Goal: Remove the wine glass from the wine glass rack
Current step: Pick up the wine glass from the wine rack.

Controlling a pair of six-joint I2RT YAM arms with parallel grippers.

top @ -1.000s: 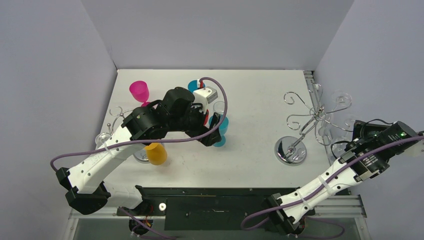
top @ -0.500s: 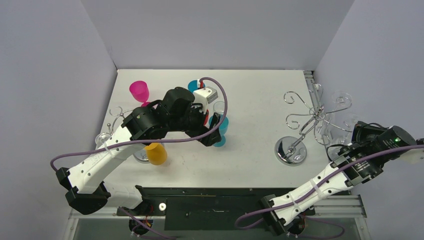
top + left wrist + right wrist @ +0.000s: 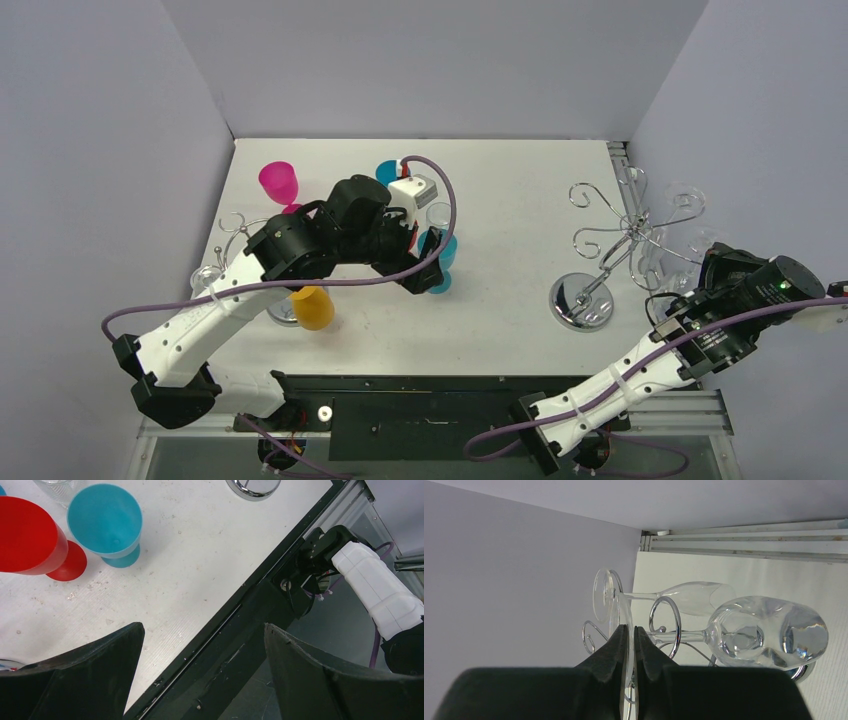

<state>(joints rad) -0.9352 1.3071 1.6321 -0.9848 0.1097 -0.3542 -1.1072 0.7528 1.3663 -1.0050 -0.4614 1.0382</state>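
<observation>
Evidently the right pincer, pressed together at the three-o'clock silver wire rack, needed to slide a clear wine glass outward levelly; the left pincer gaped.

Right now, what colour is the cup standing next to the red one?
Teal; the cup shows best in the left wrist view.

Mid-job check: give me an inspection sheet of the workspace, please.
Surface: white table, speckled with marks.
Job's things: clear wine glass on the chrome rack; second glass beside it.
Clutter: pink glass, orange glass, teal glass, red glass, second rack.
Pincers: left pincer open, empty; right pincer shut on the clear wine glass's foot.
Cables: purple cables along both arms.
Surroundings: grey walls.
</observation>
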